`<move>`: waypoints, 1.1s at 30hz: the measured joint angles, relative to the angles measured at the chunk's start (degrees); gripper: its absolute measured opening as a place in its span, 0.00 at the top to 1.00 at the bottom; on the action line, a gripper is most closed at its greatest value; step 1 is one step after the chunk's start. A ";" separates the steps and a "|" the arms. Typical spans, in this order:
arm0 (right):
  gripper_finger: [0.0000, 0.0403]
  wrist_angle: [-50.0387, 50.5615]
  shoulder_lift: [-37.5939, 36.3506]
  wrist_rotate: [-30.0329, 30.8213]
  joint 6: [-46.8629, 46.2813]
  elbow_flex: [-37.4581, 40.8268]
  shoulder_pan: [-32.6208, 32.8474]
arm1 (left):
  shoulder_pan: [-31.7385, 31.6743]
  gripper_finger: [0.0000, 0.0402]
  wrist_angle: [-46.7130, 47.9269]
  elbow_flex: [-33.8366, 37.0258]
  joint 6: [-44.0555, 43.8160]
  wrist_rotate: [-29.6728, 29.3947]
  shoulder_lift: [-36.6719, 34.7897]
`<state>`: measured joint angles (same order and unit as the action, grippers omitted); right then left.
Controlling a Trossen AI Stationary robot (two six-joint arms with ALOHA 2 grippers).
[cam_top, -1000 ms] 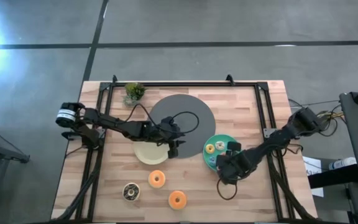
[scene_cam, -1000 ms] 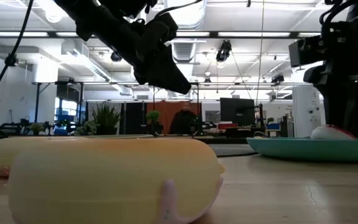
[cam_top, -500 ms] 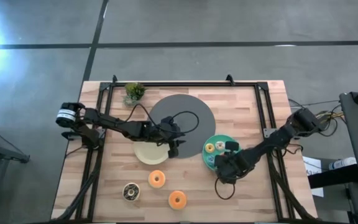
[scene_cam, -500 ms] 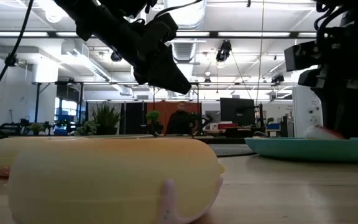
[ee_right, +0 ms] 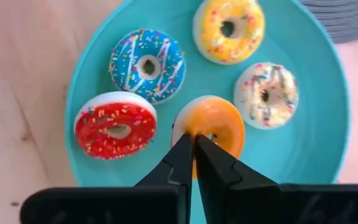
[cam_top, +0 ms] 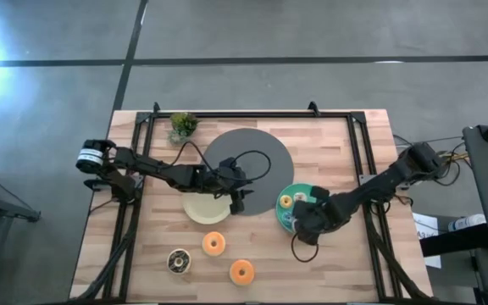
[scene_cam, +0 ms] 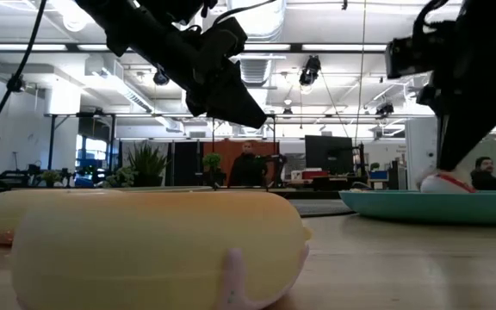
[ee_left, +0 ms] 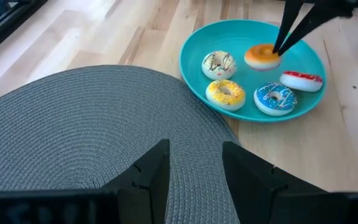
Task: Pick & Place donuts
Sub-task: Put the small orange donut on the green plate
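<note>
A teal plate [ee_right: 303, 143] right of the table's middle holds a yellow donut [ee_right: 229, 28], a white one [ee_right: 266, 93], a blue one [ee_right: 146, 65], a red one [ee_right: 114, 124] and a donut with its orange face up [ee_right: 219, 124]. My right gripper [ee_right: 193, 140] is shut, with its tips at the orange donut's rim. My left gripper [ee_left: 194, 162] is open and empty above the grey disc [ee_left: 92, 124], beside the cream plate [cam_top: 200, 210]. Two orange donuts [cam_top: 213, 244] [cam_top: 241, 271] and a brown one [cam_top: 178, 261] lie on the near table. My right gripper touches the orange-faced donut at its rim [ee_right: 182, 127] with shut fingertips. The fingers slant down from above, as the left wrist view [ee_left: 277, 48] shows. The donut rests on the teal plate, a little tilted. Whether the tips pinch its edge or only press on it, I cannot tell.
A small potted plant [cam_top: 182, 125] stands at the far left. Black frame rails [cam_top: 138, 169] run along the table's sides. One donut [scene_cam: 158, 245] lies close in front of the low camera. People stand in the room beyond the table.
My right gripper has moved only slightly over the teal plate, and has turned a little.
</note>
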<state>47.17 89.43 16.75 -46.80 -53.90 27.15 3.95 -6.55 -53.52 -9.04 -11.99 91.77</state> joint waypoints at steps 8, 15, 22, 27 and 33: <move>0.98 -0.72 -10.31 1.85 -19.71 0.94 -0.69 | -0.07 0.70 -0.77 -0.01 0.00 0.10 0.06; 0.98 -13.77 -24.63 32.96 -61.97 11.22 3.62 | -0.09 0.70 -14.67 -0.02 1.27 0.46 3.13; 0.98 -24.40 -23.08 46.69 -73.77 16.00 1.21 | -0.09 0.70 -31.24 -3.23 0.31 -1.95 10.05; 0.98 -29.40 -19.51 49.24 -71.69 15.12 -0.59 | -0.09 0.70 -28.84 -9.70 -0.27 -4.08 15.06; 0.98 -29.60 -16.90 49.53 -71.34 12.82 -0.54 | -0.31 0.70 -23.46 -16.06 0.56 -7.11 17.65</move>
<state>17.57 72.53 66.28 -118.15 -41.08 26.61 3.64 -30.01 -69.58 -8.48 -19.10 109.42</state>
